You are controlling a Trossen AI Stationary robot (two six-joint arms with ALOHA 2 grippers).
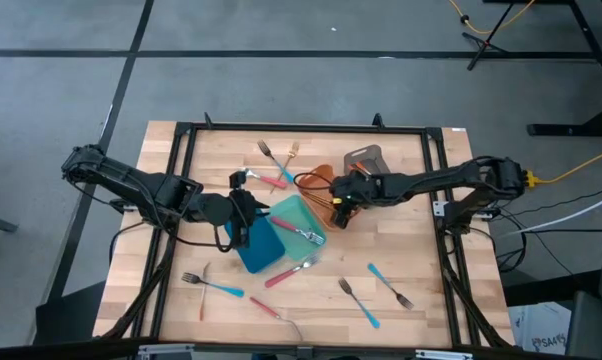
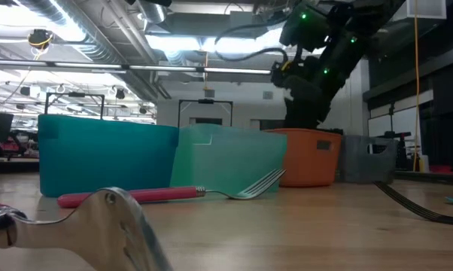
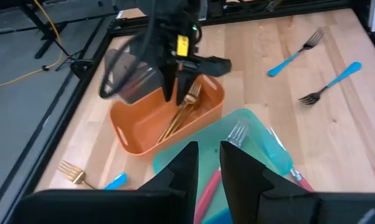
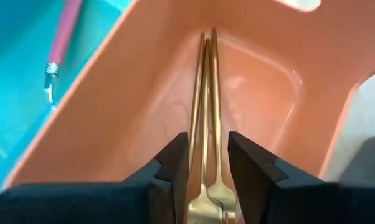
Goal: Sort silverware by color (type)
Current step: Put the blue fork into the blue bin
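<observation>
My right gripper (image 1: 339, 208) hangs open over the orange tray (image 1: 321, 178). Three gold utensils (image 4: 206, 93) lie side by side in that tray, and the fingers stand on either side of their heads without touching. My left gripper (image 1: 247, 216) waits over the blue tray (image 1: 259, 252), beside the teal tray (image 1: 291, 212). It is slightly open and empty, and a pink-handled fork (image 3: 207, 183) lies in the teal tray. More silverware lies loose on the table. My left gripper has nothing between its two fingers.
A grey tray (image 1: 366, 158) stands behind the orange one. Blue-handled forks (image 1: 359, 300) (image 1: 391, 285) (image 1: 213, 285) and a red one (image 1: 271, 308) lie near the front edge. Another red fork (image 2: 174, 194) lies by the teal tray. A pink (image 1: 273, 170) and a gold fork (image 1: 293, 152) lie at the far side.
</observation>
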